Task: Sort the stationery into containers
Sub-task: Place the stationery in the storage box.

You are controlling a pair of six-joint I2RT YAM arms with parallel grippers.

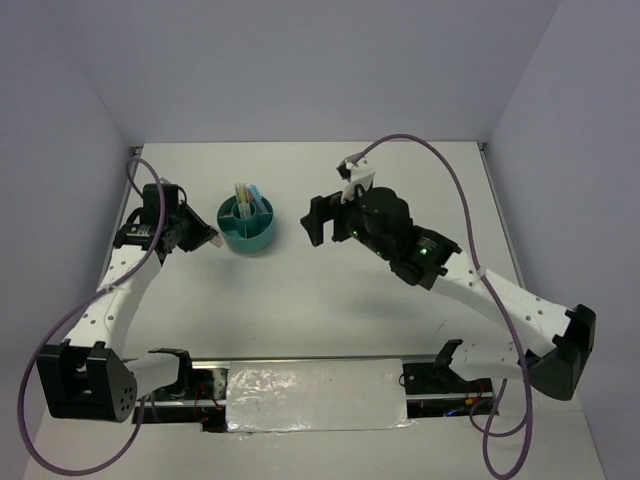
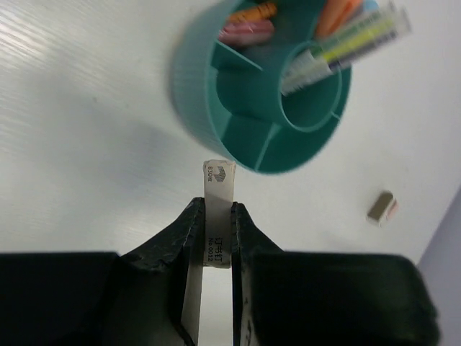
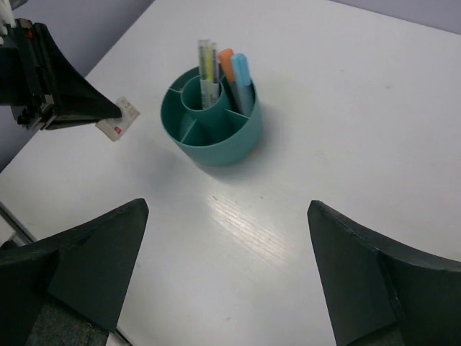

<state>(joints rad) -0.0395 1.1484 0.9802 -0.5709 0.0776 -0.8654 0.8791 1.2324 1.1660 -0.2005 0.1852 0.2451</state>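
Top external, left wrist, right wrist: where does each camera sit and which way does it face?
Top external: overhead, behind the robot, looking down on the table; left arm and right arm flank the teal organizer.
Left wrist: on the left gripper, facing the organizer; its jaws show, shut on a small white printed piece.
Right wrist: on the right gripper, facing the organizer from the opposite side; open jaws show.
Shared: right wrist also sees the left gripper and that piece.

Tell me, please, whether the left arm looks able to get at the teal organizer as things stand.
Probably yes: the left gripper, jaws shut on a whitish piece, sits just short of the teal organizer, with only bare table between.
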